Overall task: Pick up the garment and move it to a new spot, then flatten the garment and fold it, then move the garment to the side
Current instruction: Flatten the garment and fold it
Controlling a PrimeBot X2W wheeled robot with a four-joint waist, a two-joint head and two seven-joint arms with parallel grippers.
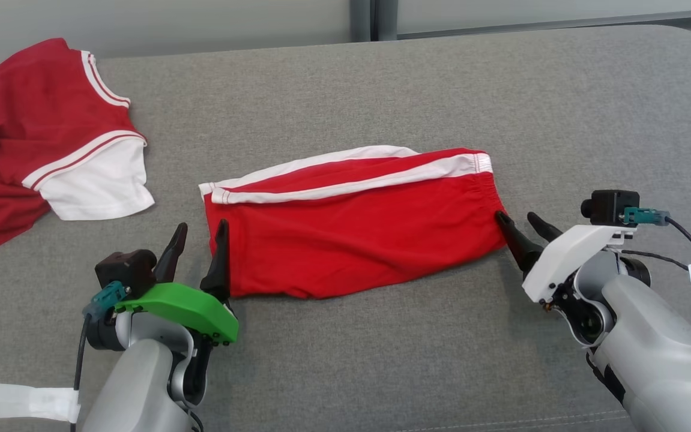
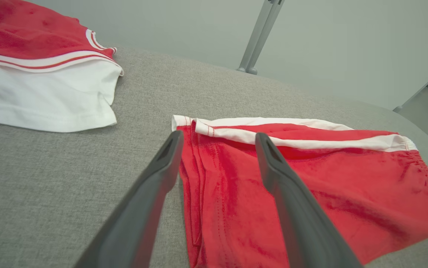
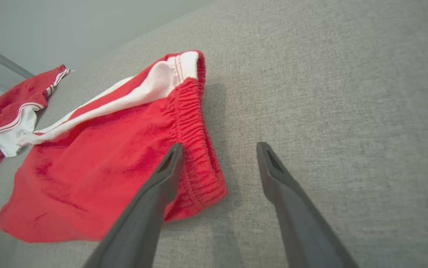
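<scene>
Red shorts point(image 1: 351, 234) lie folded flat mid-surface point(image 1: 381, 90). Our left gripper point(image 1: 201, 227) sits at the hem end, right gripper point(image 1: 517, 216) at the waistband. Both have fingers apart, gripping nothing. We judge them placed at either end for the next fold.

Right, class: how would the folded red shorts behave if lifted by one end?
The shorts would probably droop and unfold: loose thin layers show at the hem. Likely light, since the cloth lies flat with soft wrinkles. Pushed, they may bunch rather than slide on the coarse grey surface.
</scene>
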